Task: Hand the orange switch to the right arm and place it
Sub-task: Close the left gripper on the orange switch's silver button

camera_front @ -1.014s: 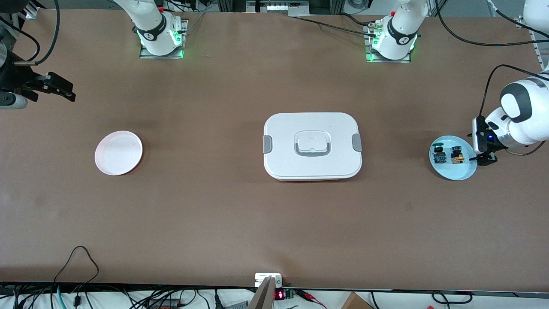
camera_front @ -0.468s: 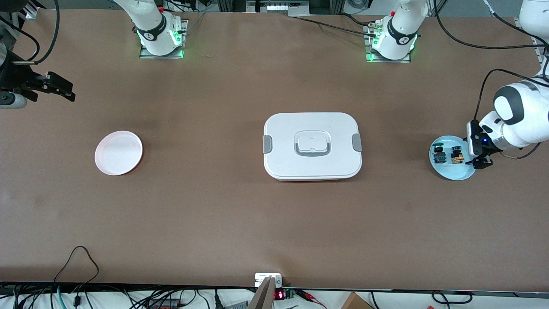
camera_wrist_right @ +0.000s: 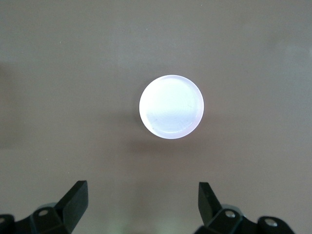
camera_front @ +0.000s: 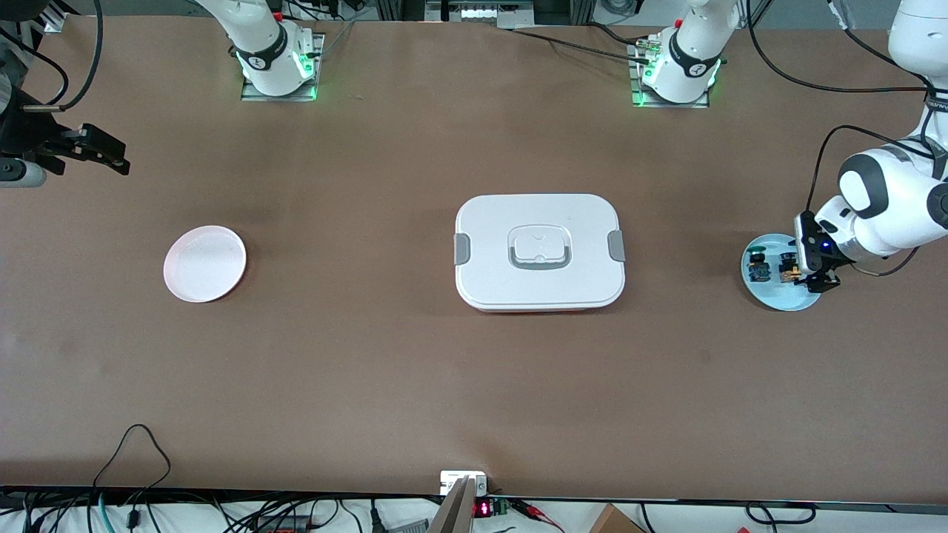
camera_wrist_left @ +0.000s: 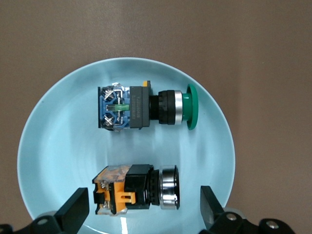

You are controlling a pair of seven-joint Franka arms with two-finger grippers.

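The orange switch lies on its side on a light blue plate at the left arm's end of the table. My left gripper is open just above the plate's edge, beside the switch. In the left wrist view the orange switch lies between the two open fingers of my left gripper, and neither touches it. My right gripper is open and empty, and it waits above the table at the right arm's end. In the right wrist view my right gripper holds nothing.
A blue-bodied switch with a green top lies on the same plate beside the orange one. A white lidded box stands mid-table. A pale pink plate lies toward the right arm's end.
My left gripper has moved in over the blue plate toward the orange switch. The right arm has not moved.
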